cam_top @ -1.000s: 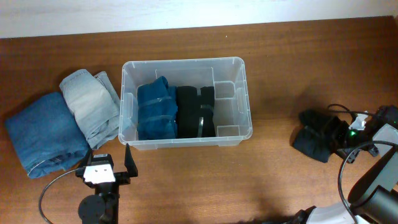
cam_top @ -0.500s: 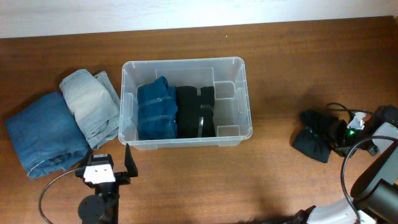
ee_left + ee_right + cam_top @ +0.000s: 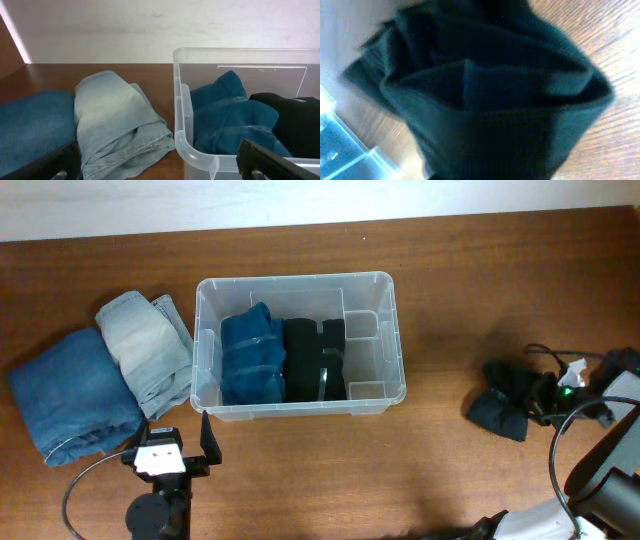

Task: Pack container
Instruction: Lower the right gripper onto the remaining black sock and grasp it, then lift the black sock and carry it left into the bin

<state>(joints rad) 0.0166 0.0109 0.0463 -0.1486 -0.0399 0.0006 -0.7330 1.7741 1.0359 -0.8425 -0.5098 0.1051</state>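
while tight on dark cloth [image 3: 505,402], right claw [image 3: 548,396]

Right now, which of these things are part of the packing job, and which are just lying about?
Job, most likely: container; blue roll and black roll inside it; black cloth on the right; blue jeans and pale jeans on the left.
Lying about: nothing obvious, only the robot's cable.
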